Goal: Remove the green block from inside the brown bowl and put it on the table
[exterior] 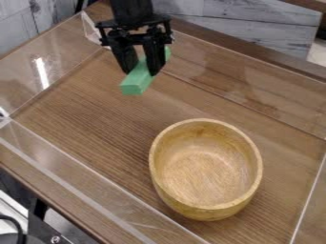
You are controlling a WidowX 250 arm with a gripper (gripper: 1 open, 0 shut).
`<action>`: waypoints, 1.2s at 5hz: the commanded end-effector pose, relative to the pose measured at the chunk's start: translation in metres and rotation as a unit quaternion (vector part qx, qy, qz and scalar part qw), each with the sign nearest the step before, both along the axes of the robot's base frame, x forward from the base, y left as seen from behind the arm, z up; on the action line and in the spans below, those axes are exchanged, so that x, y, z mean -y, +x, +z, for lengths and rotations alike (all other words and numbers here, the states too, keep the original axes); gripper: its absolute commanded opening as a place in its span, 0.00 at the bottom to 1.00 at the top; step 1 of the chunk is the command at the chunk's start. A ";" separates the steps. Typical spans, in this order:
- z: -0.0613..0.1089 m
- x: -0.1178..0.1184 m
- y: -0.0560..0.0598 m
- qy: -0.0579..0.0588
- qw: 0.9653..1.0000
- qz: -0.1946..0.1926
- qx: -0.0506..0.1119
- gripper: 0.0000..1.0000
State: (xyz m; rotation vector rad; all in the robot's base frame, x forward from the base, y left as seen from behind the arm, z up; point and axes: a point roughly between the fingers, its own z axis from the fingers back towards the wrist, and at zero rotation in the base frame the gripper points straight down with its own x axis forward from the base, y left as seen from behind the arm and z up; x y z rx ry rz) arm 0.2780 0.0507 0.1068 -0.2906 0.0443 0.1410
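Bowl (205,170), brown, near you at 5 o'clock, sits on the table (95,129), nothing inside. Farther off, toward 11 o'clock, your gripper (135,69) is clenched on the green block (137,78), which hangs tilted beyond the bowl, well apart from it. Behind, at 12, greyish wood-grain boards (254,24).

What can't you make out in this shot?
- Camera view: the top of the green block, hidden by the hand.
- Camera view: the arm above the hand, cut off by the top edge.
- Camera view: the dark item at lower left, cut off by the picture's edge.
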 end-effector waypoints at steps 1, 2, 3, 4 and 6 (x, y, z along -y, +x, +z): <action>0.009 0.002 0.007 0.004 0.999 -0.019 0.029 0.00; 0.007 0.003 0.008 0.003 0.999 -0.026 0.032 0.00; 0.005 0.003 0.015 0.002 0.998 -0.035 0.045 0.00; 0.004 0.005 0.022 0.002 0.997 -0.045 0.059 0.00; 0.001 0.003 0.029 -0.002 0.995 -0.059 0.075 0.00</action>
